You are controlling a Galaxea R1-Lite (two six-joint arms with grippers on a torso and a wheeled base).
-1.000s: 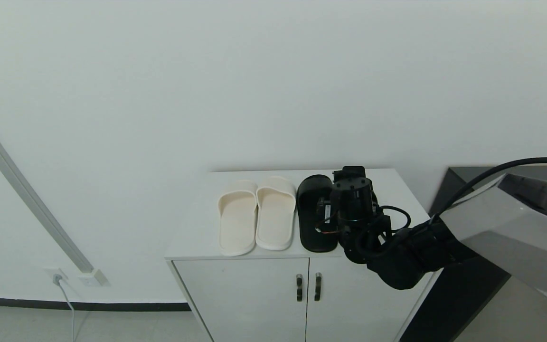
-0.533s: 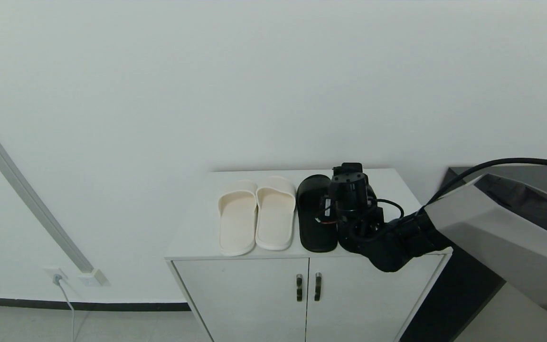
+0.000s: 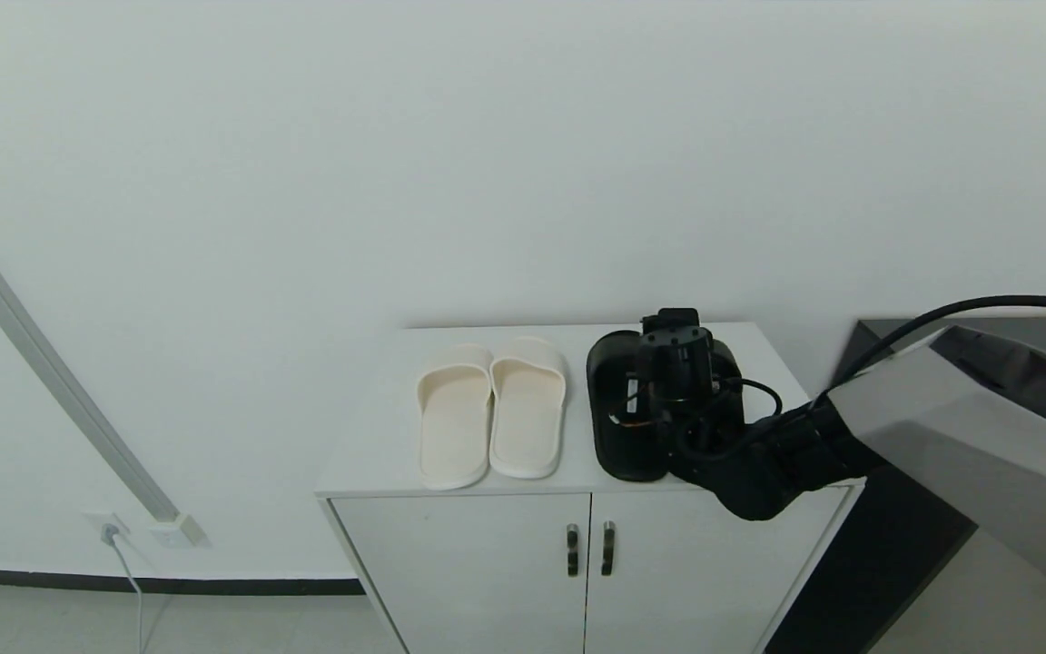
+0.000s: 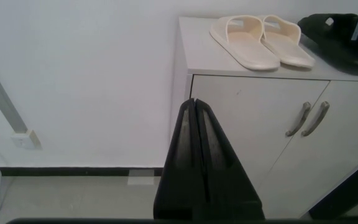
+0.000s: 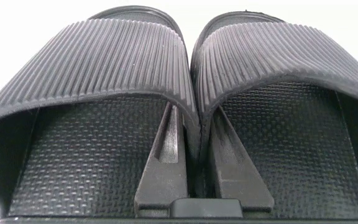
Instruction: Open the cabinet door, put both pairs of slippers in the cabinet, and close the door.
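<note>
The right arm (image 3: 759, 463) comes in from the robot's right over the front right corner of the cabinet (image 3: 468, 554), with the wrist bent so that it points toward the wall along the black slippers (image 3: 618, 418). The right pincer (image 5: 194, 115) enters the pair from the heel end, one finger (image 5: 166, 155) on each ribbed footbed. It is clamped on the two inner side walls where the slippers meet, and its tips reach to the edge of the ridged straps. The black pair is on the right half of the cabinet top (image 3: 369, 454), toes toward the wall. I cannot tell whether its soles rest on the top or hang just above it. The cream slippers (image 3: 491, 413) lie flat on the top side by side, touching each other, just to the left of the black pair and apart from it. Both cabinet doors are closed, and the two dark handles (image 3: 588, 549) stand upright beside each other at the middle seam. The left pincer (image 4: 194, 155) hangs low, well in front of the cabinet and off its left front corner — its fingers are pressed together with nothing between them. On the wall to the left, near the floor, is a socket (image 3: 110, 529) with a cable plugged in.
</note>
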